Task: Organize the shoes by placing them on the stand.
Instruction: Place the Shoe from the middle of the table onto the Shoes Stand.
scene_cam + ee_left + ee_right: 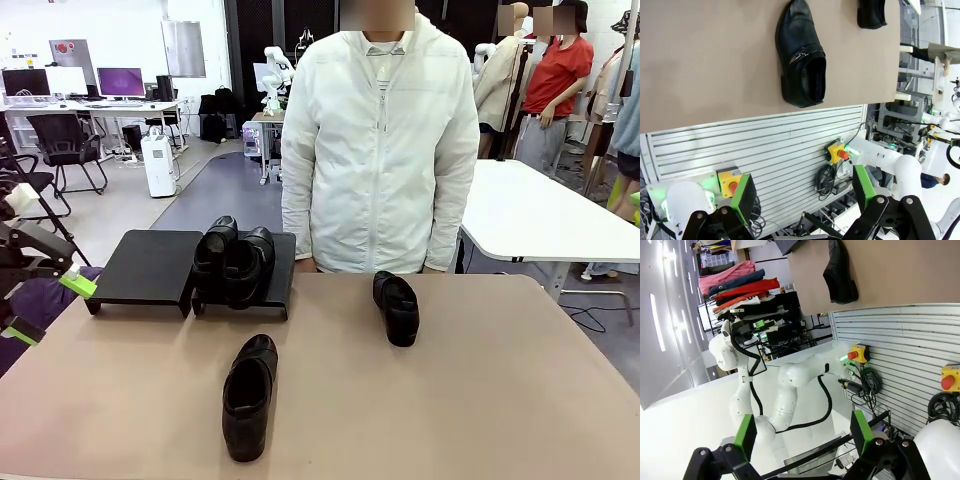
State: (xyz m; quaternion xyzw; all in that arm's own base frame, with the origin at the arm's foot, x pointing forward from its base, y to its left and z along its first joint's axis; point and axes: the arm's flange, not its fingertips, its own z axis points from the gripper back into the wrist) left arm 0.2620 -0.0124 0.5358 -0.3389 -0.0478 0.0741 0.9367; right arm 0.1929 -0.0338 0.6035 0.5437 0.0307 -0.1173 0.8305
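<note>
Left jaws and right jaws both stand wide apart and hold nothing. Four black shiny shoes are counted. Two low matte-black platforms stand side by side at the far left of the bench (500, 400). The right platform (284, 262) carries a pair of shoes (233, 262), touching each other. A third shoe (250, 395) lies on the bench near the robot's edge, and a fourth shoe (397, 307) lies just before the person (380, 150).

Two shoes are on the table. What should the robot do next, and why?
Probably the left gripper, open and empty, should reach for the near shoe. It lies on the table closest to that arm, and the left platform is bare, while the right platform already holds two shoes.
</note>
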